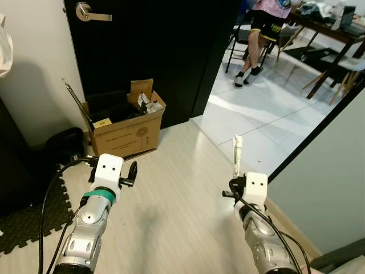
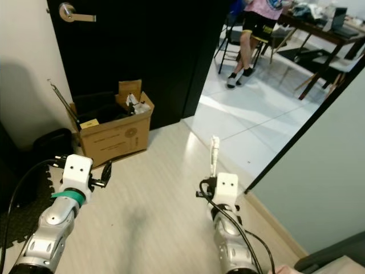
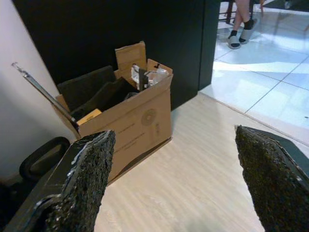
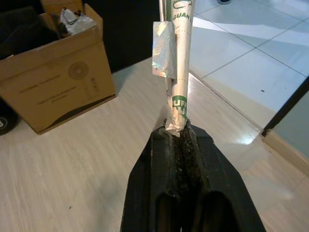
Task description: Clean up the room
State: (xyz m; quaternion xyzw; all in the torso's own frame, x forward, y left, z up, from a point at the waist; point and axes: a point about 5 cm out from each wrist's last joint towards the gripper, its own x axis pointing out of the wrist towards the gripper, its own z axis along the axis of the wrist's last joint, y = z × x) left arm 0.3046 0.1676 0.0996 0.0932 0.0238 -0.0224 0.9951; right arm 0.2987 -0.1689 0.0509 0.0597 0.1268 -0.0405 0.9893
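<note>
Wrapper (image 4: pixel 177 58), a crumpled white and green one with a bit of silver foil, is pinched by its bottom end between the 2 black fingers (image 4: pixel 159 164) of the right gripper (image 1: pixel 236 173), which are clamped tight on it, so it sticks straight up above the wood floor (image 1: pixel 171 200). Only the very tip is caught, so the grip looks kinda marginal and fast swings should probably be avoided or it could slip out.

Over on the other side, the left gripper (image 1: pixel 132 171) is held out with its fingers (image 3: pixel 82 179) spread wide and nothing between them, just hovering over the floor.

Ahead and to the robot's left, a cardboard box (image 1: pixel 125 128) is parked against the black door (image 1: pixel 154 51), already stuffed with dark fabric and some plastic trash, with a thin metal rod (image 3: pixel 43 94) poking out of 1 corner. That box is likely the drop spot. To do it well, the wrapper would best be carried over the open top, well past the near wall, and released only once it's above the contents, since something this light can be expected to flutter and land on the floor otherwise.

Further out, through the open doorway, a person's legs (image 1: pixel 254 54) can be seen at a table (image 1: pixel 325 31) in the tiled room, well apart from all this.
</note>
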